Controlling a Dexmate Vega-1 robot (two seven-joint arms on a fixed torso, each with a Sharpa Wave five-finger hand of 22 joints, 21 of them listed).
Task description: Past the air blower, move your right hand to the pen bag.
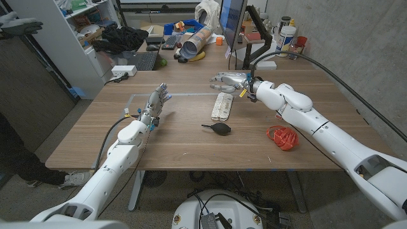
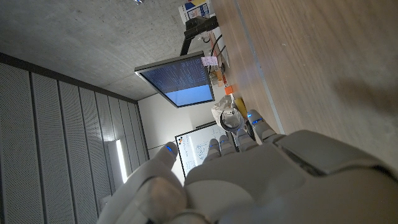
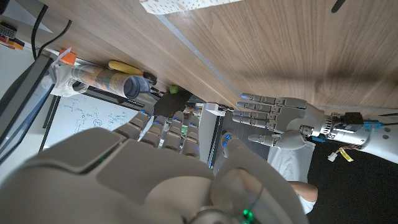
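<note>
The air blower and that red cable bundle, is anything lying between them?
No. In the head view, only bare wood separates the black air blower from the red cable bundle.

Brown wood-grain table (image 1: pixel 184 143); black air blower (image 1: pixel 220 128); pale cream pen bag (image 1: pixel 222 105) with a small dotted print; tangled red-orange cord (image 1: pixel 282 137); white-shelled arms with grey right hand (image 1: pixel 226 83) and left hand (image 1: pixel 156 102), blue-lit fingertips (image 2: pixel 170 148); yellow banana (image 3: pixel 125 66).
</note>
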